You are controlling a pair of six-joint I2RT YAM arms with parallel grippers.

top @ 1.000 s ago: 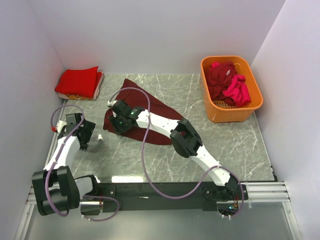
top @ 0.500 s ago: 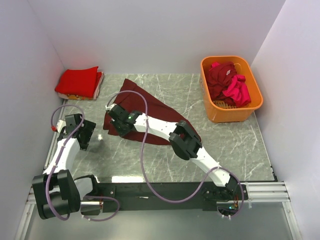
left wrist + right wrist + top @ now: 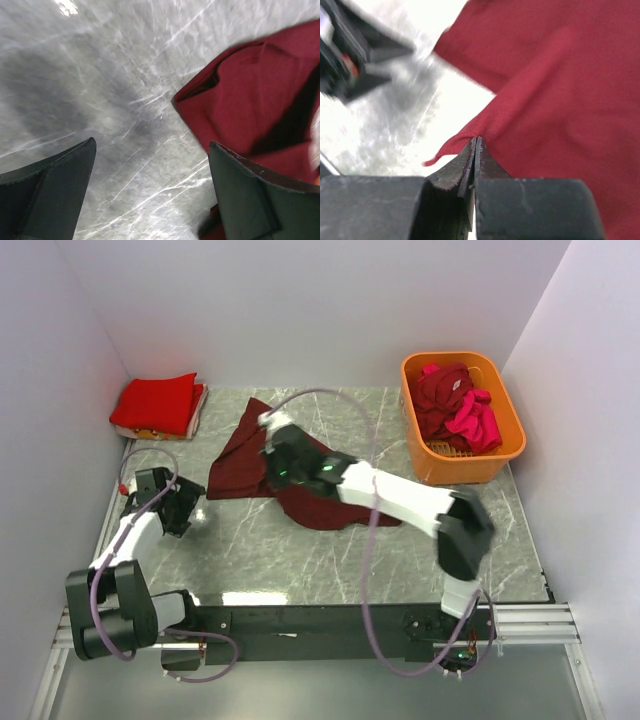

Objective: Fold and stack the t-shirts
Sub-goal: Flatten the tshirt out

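Observation:
A dark maroon t-shirt [image 3: 240, 462] lies crumpled on the grey marble table [image 3: 421, 558], left of centre. My right gripper [image 3: 275, 472] reaches across over it and is shut on an edge of the cloth [image 3: 476, 141], lifted a little; the shirt [image 3: 560, 85] fills the right wrist view. My left gripper [image 3: 182, 508] rests low at the table's left side, open and holding nothing. In the left wrist view its fingers [image 3: 60, 190] frame bare table, with the shirt's corner [image 3: 250, 95] just to the right.
A folded bright red shirt stack [image 3: 155, 403] sits in the back left corner. An orange basket [image 3: 430, 468] at the back right holds maroon and pink shirts [image 3: 455, 405]. White walls close in three sides.
My right gripper closed on the maroon shirt's edge and swung right and back, pulling cloth with it. The left gripper shifted slightly right.

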